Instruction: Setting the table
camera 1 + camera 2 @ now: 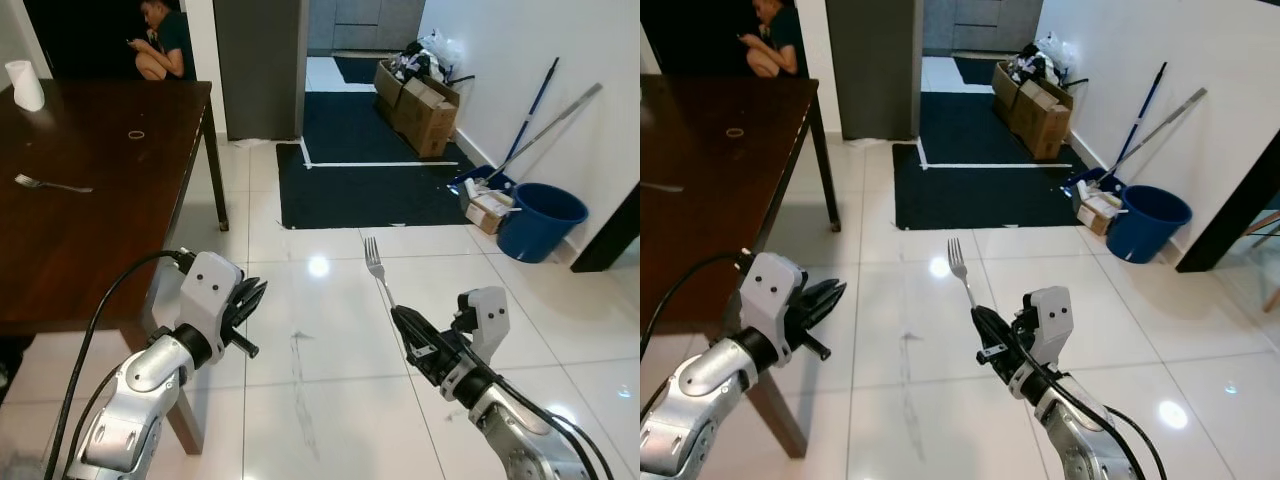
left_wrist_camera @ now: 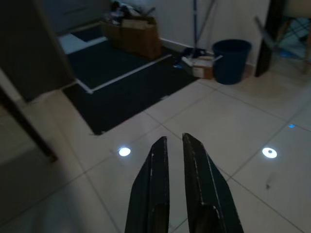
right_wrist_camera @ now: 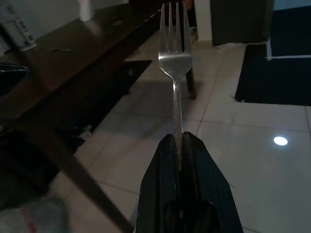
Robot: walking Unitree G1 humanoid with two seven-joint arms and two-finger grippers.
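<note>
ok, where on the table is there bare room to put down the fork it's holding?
The right gripper holds the fork over the floor. On the table, the near half, between the lying fork and the near edge, is bare. So is the strip between the small ring and the right edge. Most crowded is the far left corner, by the white roll.

Right gripper (image 3: pixel 179 138) fingers clamp fork (image 3: pixel 175 63) handle, tines pointing away; dark table (image 3: pixel 73 63) beyond.

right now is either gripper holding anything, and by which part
The right gripper holds a fork by the lower end of its handle, tines pointing up and away from the fingers. The left gripper holds nothing; its fingers are nearly together over bare floor.
</note>
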